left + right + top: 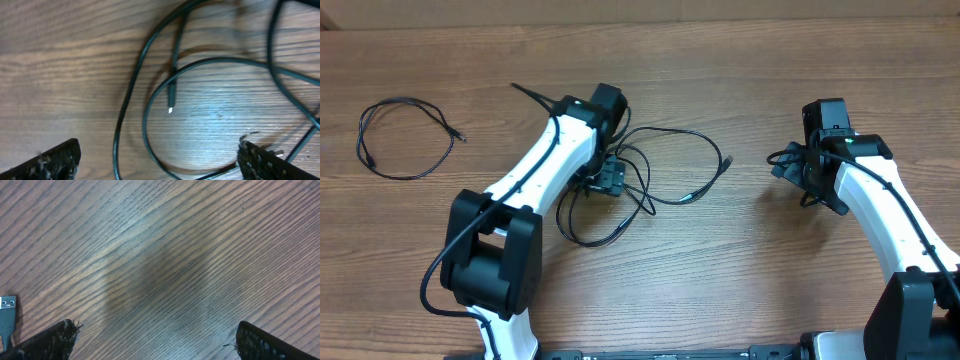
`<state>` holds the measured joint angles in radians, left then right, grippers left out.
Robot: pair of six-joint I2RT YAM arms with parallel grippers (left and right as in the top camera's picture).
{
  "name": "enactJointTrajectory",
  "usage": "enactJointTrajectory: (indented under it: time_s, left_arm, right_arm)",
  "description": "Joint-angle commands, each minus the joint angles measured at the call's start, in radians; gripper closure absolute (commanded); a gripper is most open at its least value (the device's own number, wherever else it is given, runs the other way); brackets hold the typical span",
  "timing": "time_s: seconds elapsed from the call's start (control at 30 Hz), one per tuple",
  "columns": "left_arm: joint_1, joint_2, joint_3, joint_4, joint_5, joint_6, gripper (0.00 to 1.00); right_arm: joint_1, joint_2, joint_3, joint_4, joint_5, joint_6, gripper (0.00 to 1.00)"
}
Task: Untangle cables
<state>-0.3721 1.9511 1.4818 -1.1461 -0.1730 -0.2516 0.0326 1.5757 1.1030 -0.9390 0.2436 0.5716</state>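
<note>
— Where do we stand with this?

— One cable point(361, 140) lies coiled alone at the far left of the bench point(720, 280), so we judge that one freed. The tangled cables point(640, 195) sit mid-bench with their loops crossing. Our left gripper point(157, 152) hovers right over them, spread wide and holding nothing.

— So we're at the pick?

— We think so. In the left wrist view a plug end point(171, 97) lies ahead of the fingers, inside two curved runs of cord.

— And the right gripper point(155, 330)?

— It is also spread and empty, over bare wood to the right of the tangle. A silver plug point(7, 305) shows at the left edge of its view.

— What does the next move call for?

— We'd lower onto one strand only, close on it, and draw it clear of the crossings. If we catch two cords, we'd likely tighten the knot.
</note>
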Motion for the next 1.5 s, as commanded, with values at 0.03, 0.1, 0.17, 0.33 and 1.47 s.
enactJointTrajectory:
  time_s: [0.03,0.1,0.17,0.33,1.47]
  left_arm:
    - [0.047,0.011,0.007,-0.022,0.045,-0.058,0.0]
    - [0.069,0.011,0.003,-0.034,0.049,-0.107,0.0]
    - [0.089,0.011,-0.009,-0.035,0.104,-0.123,0.0]
    - [0.14,0.011,-0.067,0.0,0.209,-0.127,0.0]
    - [0.188,0.011,-0.064,0.29,0.509,-0.165,0.96]
  right_arm:
    - [-0.007,-0.008,-0.003,0.003,0.014,-0.004,0.0]
    - [-0.007,-0.008,-0.003,0.003,0.014,-0.004,0.0]
    - [-0.007,-0.008,-0.003,0.003,0.014,-0.004,0.0]
    - [-0.007,-0.008,-0.003,0.003,0.014,-0.004,0.0]
    - [-0.007,-0.008,-0.003,0.003,0.014,-0.004,0.0]
